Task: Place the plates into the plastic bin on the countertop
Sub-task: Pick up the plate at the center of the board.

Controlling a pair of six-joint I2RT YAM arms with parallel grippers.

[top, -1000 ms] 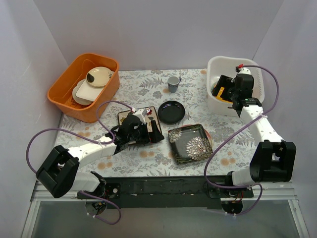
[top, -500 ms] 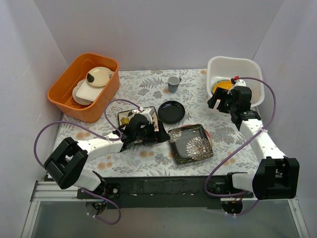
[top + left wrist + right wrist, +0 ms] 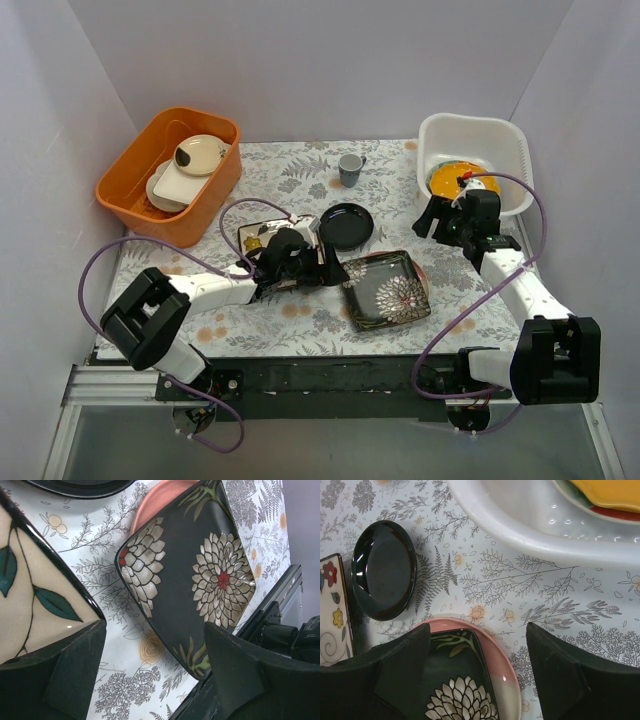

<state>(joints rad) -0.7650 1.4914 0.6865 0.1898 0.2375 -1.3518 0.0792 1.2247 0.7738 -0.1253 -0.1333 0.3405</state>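
Note:
The white plastic bin (image 3: 500,140) at the back right holds a yellow scalloped plate (image 3: 455,178) on a red-teal one. In the right wrist view I see the bin wall (image 3: 530,525) and the yellow plate (image 3: 610,492). My right gripper (image 3: 432,216) is open and empty over the cloth left of the bin, above the pink plate (image 3: 505,670). The black square plate (image 3: 385,288) lies on the pink plate. My left gripper (image 3: 328,268) is open and empty between the cream square plate (image 3: 262,236) and the black square plate (image 3: 195,575). A small black plate (image 3: 346,226) lies behind them.
An orange tub (image 3: 135,195) with cream dishes stands at the back left. A small grey-blue cup (image 3: 349,169) stands at the back middle. White walls close in three sides. A black rail (image 3: 320,375) runs along the near edge.
My right gripper has come out of the bin and moved left, leaving the yellow plate inside. My left gripper has moved right, off the cream plate toward the black square plate.

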